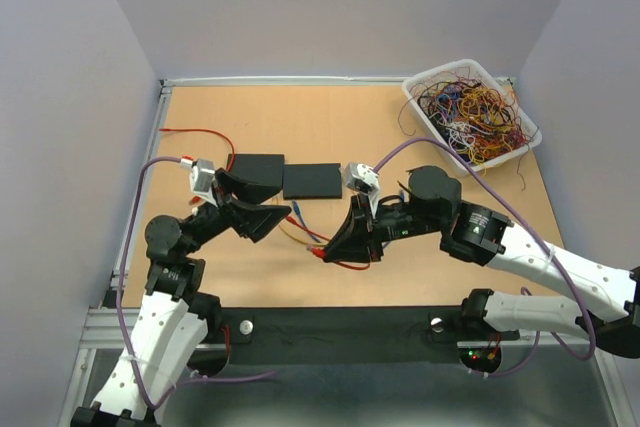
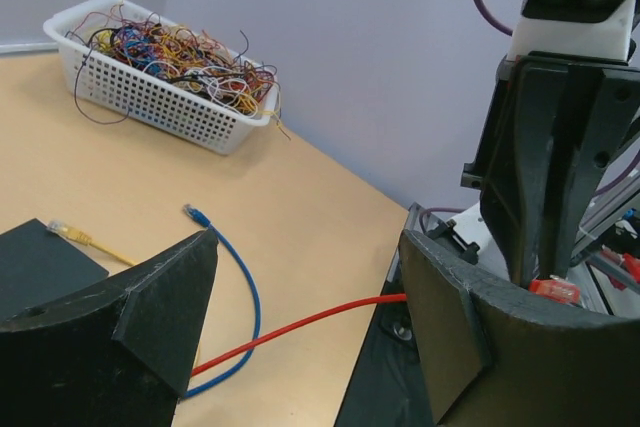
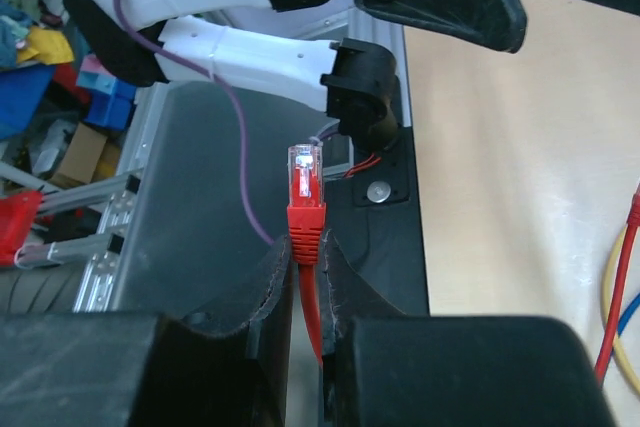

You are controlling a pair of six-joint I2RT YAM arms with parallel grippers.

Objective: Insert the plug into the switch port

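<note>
I can't find any words, numbers, labels or signs here that I can read.
</note>
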